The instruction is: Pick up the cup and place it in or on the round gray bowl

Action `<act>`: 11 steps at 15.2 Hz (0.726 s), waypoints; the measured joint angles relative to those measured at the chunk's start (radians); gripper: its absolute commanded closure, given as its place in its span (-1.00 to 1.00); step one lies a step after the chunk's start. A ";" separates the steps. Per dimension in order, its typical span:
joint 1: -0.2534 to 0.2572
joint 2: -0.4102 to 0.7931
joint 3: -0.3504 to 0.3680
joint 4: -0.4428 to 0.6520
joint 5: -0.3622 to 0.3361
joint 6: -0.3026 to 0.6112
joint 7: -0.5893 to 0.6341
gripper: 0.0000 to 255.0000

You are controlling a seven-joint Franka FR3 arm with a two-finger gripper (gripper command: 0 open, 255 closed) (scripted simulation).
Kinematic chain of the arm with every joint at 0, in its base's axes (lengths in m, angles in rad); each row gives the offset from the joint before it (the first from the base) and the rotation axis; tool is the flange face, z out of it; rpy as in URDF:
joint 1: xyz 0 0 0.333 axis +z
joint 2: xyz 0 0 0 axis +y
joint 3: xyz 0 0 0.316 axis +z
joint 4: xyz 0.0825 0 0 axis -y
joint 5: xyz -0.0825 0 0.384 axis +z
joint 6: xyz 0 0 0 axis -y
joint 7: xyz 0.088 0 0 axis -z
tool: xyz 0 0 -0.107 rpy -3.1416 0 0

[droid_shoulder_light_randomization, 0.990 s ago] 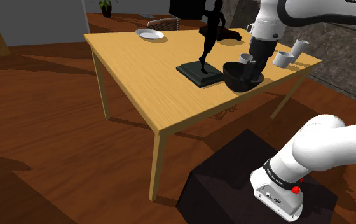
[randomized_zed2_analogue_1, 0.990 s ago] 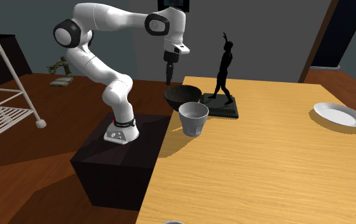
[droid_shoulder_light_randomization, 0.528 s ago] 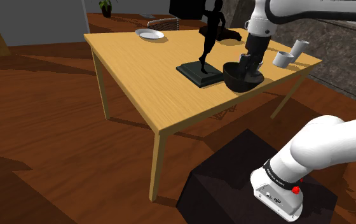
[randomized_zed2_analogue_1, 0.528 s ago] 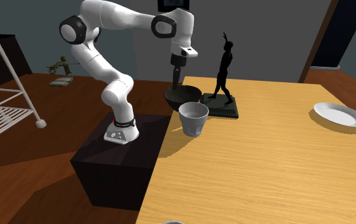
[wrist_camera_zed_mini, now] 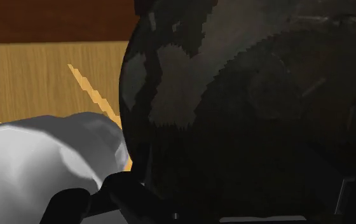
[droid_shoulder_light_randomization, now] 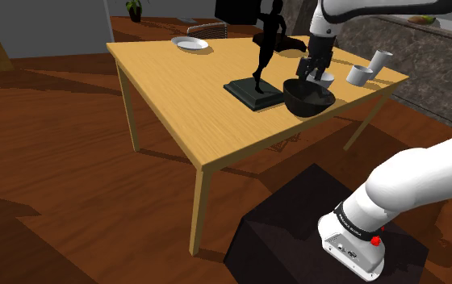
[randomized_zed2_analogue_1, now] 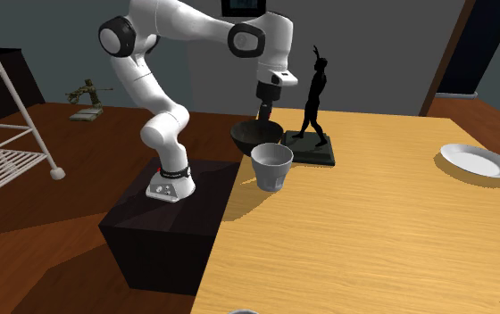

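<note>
Wooden table bears dark bowl; brown floor

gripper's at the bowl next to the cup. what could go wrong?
1. The gripper hangs right at the rim of the dark bowl, so a descent could knock it.
2. The nearest cup stands close beside the bowl, leaving little room for a grasp.
3. The black figurine is near; a wide swing might topple it.
</note>
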 measured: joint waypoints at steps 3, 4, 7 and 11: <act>-0.027 0.080 -0.024 0.080 -0.024 0.018 0.004 -1.00; -0.037 0.105 -0.034 0.110 -0.032 0.020 0.001 -1.00; -0.058 0.161 -0.055 0.168 -0.049 0.034 0.004 -1.00; -0.066 0.178 -0.066 0.143 -0.056 0.084 0.004 -1.00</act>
